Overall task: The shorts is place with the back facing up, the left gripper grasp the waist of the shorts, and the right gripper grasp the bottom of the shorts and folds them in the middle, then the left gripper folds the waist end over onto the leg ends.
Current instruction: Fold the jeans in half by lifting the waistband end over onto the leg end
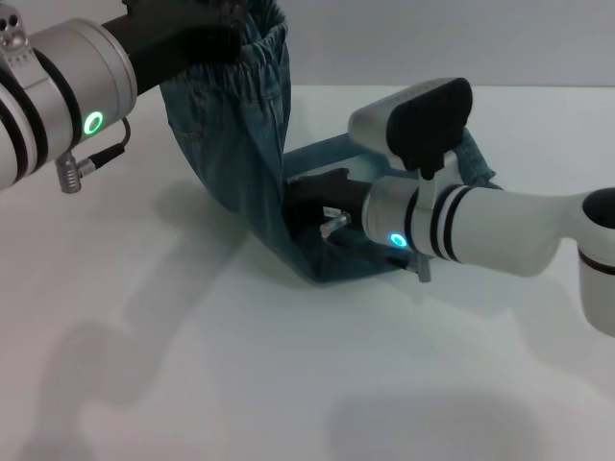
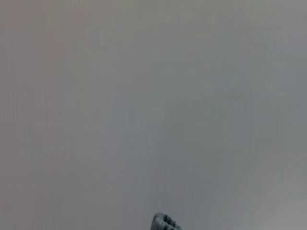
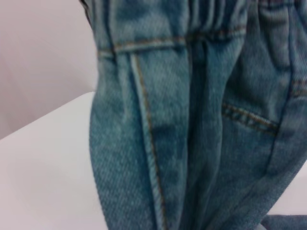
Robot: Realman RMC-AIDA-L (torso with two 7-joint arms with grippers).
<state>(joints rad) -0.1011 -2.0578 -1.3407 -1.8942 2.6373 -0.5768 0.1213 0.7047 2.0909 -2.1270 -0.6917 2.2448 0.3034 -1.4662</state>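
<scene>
Shorts (image 1: 240, 163): blue-green denim, lifted at one end and hanging in a tall fold down to the white table (image 1: 240, 365); lower part lies on the table under and behind the right arm; in the right wrist view the denim (image 3: 192, 120) fills most of the picture, with orange seam stitching and a pocket edge.
Waist of the shorts (image 1: 264, 53): gathered elastic band, raised high at the top of the head view, well above the table; puckers show along its edge; a small scrap of denim (image 2: 165, 223) shows at the edge of the left wrist view.
Left gripper (image 1: 207, 38): green-lit wrist at upper left; black claw reaches into the waistband and is closed on it, bearing the cloth's weight; fingertips hidden in the folds.
Right gripper (image 1: 312, 187): cyan-lit wrist low over the table at centre right; black claw lies against the lower fold of the shorts, pointing toward the hanging denim; whether its fingers are spread or pinched cannot be told, as cloth and shadow cover them.
Bottom of the shorts: mostly hidden behind the right arm; a strip of denim (image 1: 476, 163) shows past the arm's black block.
Surroundings: plain white table with arm shadows in front; pale wall (image 2: 153, 96) behind.
</scene>
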